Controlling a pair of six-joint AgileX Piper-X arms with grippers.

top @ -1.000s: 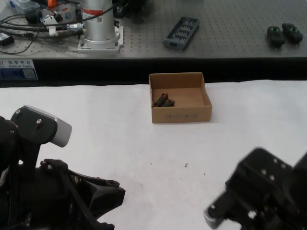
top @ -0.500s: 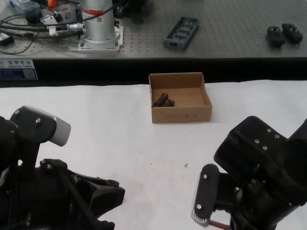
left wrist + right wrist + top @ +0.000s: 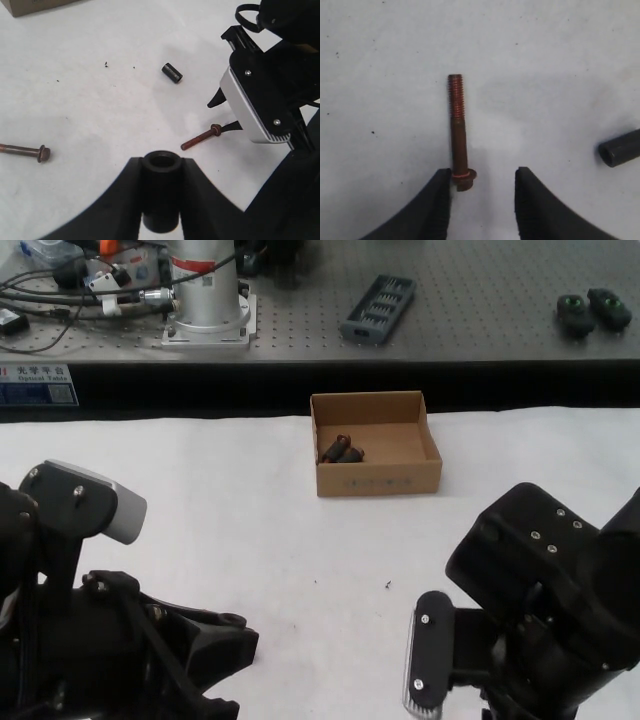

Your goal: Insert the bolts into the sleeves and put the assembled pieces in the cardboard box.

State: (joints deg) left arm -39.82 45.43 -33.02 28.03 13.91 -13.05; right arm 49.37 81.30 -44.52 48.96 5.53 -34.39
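Gripping sleeve (image 3: 160,200) in left pincer (image 3: 160,170), right pincer (image 3: 482,181) parted around bolt (image 3: 458,130), white sheet (image 3: 250,525), perforated table (image 3: 480,290) behind.

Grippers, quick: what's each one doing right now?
Left gripper: closed on a black sleeve.
Right gripper: open, a bolt head between its fingers.

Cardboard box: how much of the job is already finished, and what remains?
Done: two pieces that look assembled lie in the cardboard box. In hand: the left tool grips a sleeve; the right tool stands open around the head of a bolt on the white sheet. Left: joining these, then a second bolt and a loose sleeve, all to be boxed.
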